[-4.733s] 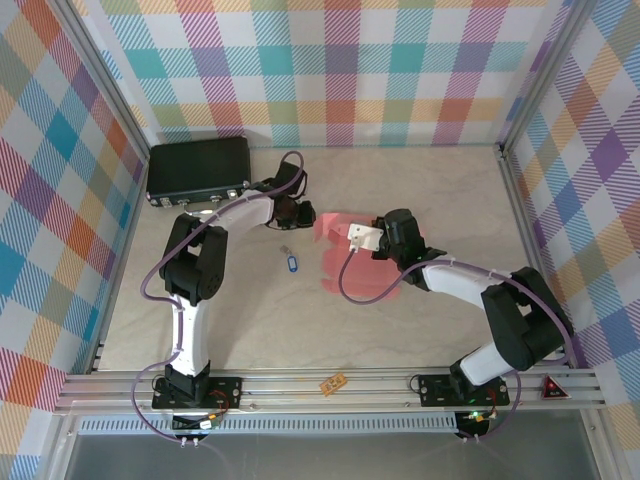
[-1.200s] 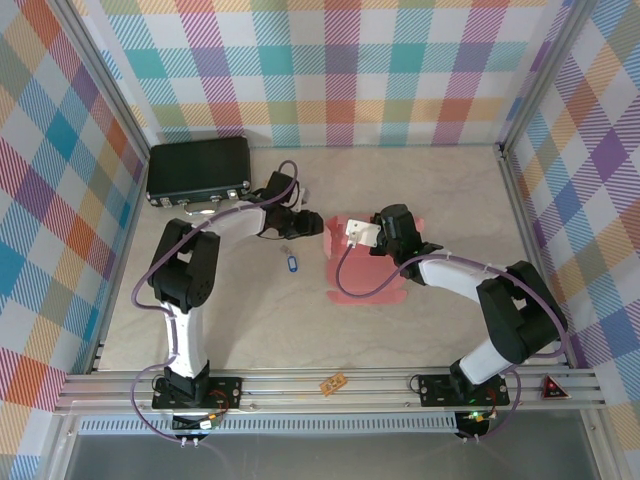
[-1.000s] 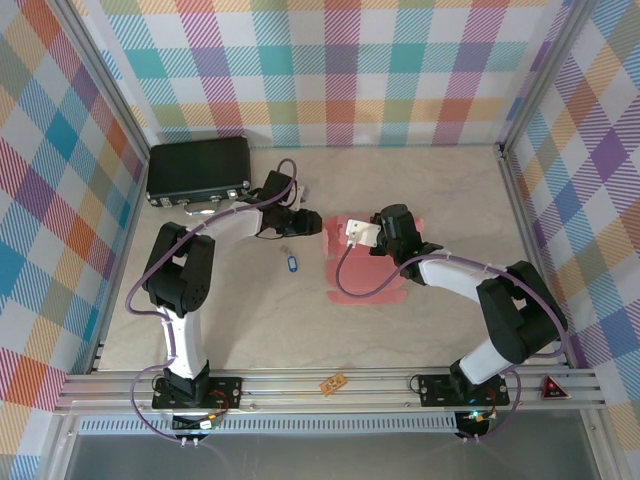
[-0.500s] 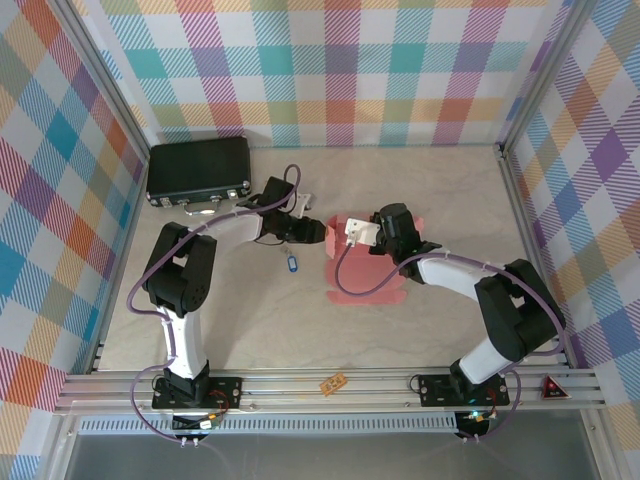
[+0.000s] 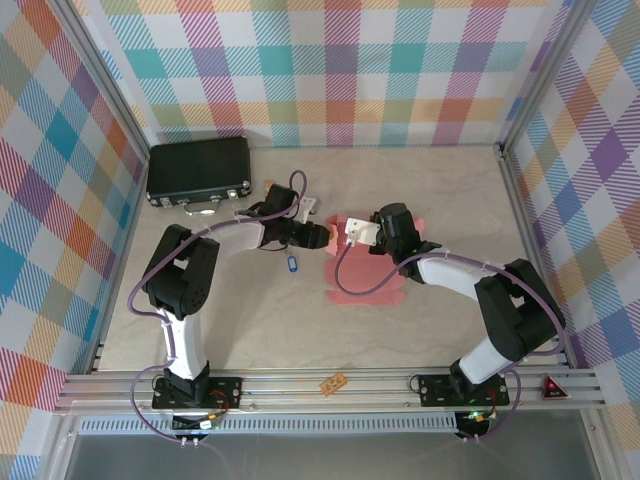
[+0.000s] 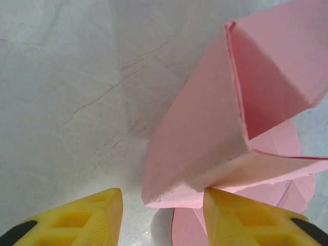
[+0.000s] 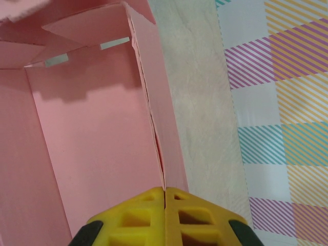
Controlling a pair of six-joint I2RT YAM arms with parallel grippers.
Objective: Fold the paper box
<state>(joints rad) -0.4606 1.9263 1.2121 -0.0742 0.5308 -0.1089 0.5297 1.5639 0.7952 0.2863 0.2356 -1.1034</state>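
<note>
Beige table (image 5: pixel 450 190) bears a black case (image 5: pixel 198 170) at its far left and, near the middle, the pink box (image 5: pixel 365 278), lying part-folded with walls raised at its far end. My right gripper (image 7: pixel 165 205) is closed tight on the thin edge of one upright wall, while my left gripper (image 6: pixel 161 205) stands wide apart and empty, a raised box corner just ahead of its fingers. Just left of the box lies a small blue tag (image 5: pixel 291 264).

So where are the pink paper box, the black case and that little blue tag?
paper box (image 5: pixel 368 268), top view, on its flat pink panel.
black case (image 5: pixel 198 168), top view, on the middle of its lid.
blue tag (image 5: pixel 291 264), top view, on its blue body.
</note>
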